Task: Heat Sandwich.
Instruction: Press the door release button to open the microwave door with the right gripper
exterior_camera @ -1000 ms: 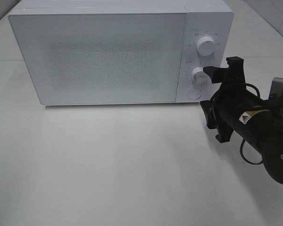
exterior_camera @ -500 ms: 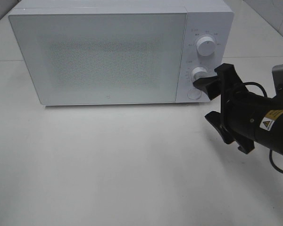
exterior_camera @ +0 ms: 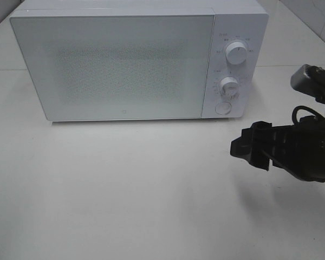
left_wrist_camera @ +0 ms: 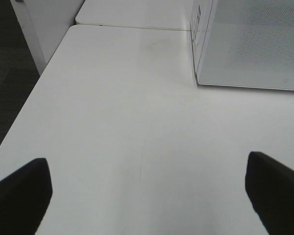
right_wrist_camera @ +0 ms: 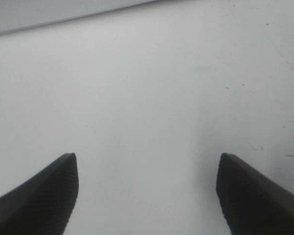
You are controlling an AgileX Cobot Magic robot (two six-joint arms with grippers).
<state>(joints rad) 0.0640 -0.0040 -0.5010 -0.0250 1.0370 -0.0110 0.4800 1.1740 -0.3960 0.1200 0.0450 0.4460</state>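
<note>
- The white microwave (exterior_camera: pixel 124 59) stands at the back of the worktop (exterior_camera: pixel 124 195) with its door (exterior_camera: pixel 114 65) shut.
- We cannot find the sandwich in any view. The door's frosted, speckled front hides the inside of the oven, so we cannot tell where it is.
- To the right of the door we see an upper dial (exterior_camera: pixel 236 54), a lower dial (exterior_camera: pixel 229 85) and a round button (exterior_camera: pixel 222 108) beneath them.
- The right fingers (exterior_camera: pixel 244 147) hang over the worktop in front of the control panel and a little to its right, touching neither the microwave nor its dials.
- In the right wrist view these fingers are spread wide, with only bare worktop between them.
- The left fingers (left_wrist_camera: pixel 19 196) are also spread wide and hold nothing. They sit high over the worktop, with the microwave's left front corner ahead of them, well apart.
</note>
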